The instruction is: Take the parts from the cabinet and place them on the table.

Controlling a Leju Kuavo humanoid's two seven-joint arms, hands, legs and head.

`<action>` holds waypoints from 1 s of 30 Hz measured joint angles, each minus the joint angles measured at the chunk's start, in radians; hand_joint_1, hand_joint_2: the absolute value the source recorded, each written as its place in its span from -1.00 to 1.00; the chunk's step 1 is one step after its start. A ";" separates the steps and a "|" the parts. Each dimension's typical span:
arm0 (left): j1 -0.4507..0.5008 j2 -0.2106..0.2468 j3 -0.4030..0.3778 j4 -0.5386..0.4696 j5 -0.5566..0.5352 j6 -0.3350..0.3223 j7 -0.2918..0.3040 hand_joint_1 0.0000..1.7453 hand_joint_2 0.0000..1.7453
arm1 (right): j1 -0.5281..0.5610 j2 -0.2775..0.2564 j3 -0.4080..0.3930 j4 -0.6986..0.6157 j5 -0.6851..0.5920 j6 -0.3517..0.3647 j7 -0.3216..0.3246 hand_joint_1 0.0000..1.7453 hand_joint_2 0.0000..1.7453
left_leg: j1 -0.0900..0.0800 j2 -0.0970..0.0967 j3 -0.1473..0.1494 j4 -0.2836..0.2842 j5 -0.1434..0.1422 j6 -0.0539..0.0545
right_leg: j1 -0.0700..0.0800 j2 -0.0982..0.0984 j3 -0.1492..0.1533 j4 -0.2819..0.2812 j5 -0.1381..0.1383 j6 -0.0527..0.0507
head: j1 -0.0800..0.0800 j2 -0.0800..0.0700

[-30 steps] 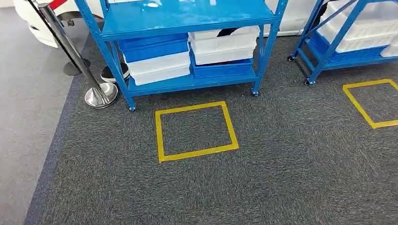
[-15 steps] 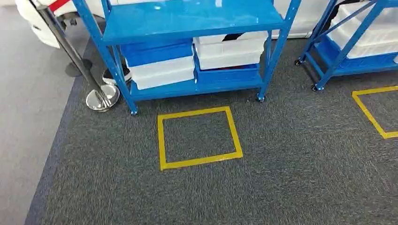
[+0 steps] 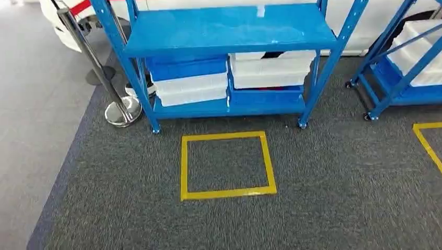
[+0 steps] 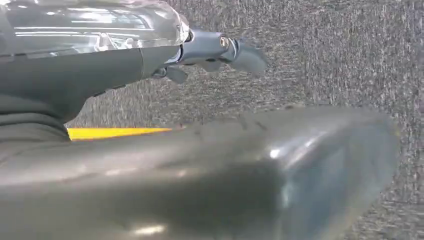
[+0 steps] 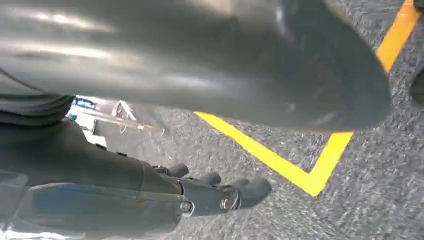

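A blue shelf cabinet [image 3: 229, 31] stands ahead on the carpet. On its lowest shelf sit a blue bin [image 3: 186, 67] over a white bin [image 3: 190, 89], and beside them white bins [image 3: 271, 70] over a blue bin [image 3: 266, 97]. What lies inside the bins is hidden. The middle shelf is empty. My left hand [image 4: 220, 50] hangs over the carpet, fingers stretched out and holding nothing. My right hand [image 5: 225, 192] hangs likewise, empty, near a yellow tape line [image 5: 280, 162].
A yellow tape square [image 3: 228, 193] marks the carpet in front of the cabinet. A chrome stanchion [image 3: 123, 110] stands at the cabinet's left corner. A second blue rack [image 3: 388, 86] with white bins stands to the right, with another yellow mark [image 3: 427, 140] before it.
The whole picture has shifted: the camera has moved closer to the cabinet and turned, so cabinet and yellow square sit lower and further right in view.
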 joint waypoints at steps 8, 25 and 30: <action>0.004 0.000 -0.013 0.000 -0.011 -0.014 -0.003 -1.00 -1.00 | 0.004 0.000 -0.008 0.000 -0.031 -0.024 0.001 -1.00 -1.00 | -0.001 0.066 -0.245 0.210 -0.046 -0.002 | 0.013 -0.022 0.124 -0.019 -0.090 -0.014 | -0.001 0.000; 0.003 0.008 -0.032 0.003 -0.026 -0.032 0.002 -1.00 -1.00 | 0.008 0.007 -0.038 0.002 -0.054 -0.021 0.010 -1.00 -1.00 | -0.017 0.044 -0.040 -0.015 0.034 0.046 | 0.009 -0.017 -0.031 0.040 -0.030 0.037 | 0.000 0.000; -0.004 0.009 -0.039 0.003 -0.028 -0.032 0.005 -1.00 -1.00 | 0.002 0.009 -0.044 0.002 -0.056 -0.021 0.013 -1.00 -1.00 | -0.023 0.042 -0.017 0.013 0.013 0.018 | 0.014 -0.014 -0.019 0.004 0.014 -0.002 | -0.001 0.000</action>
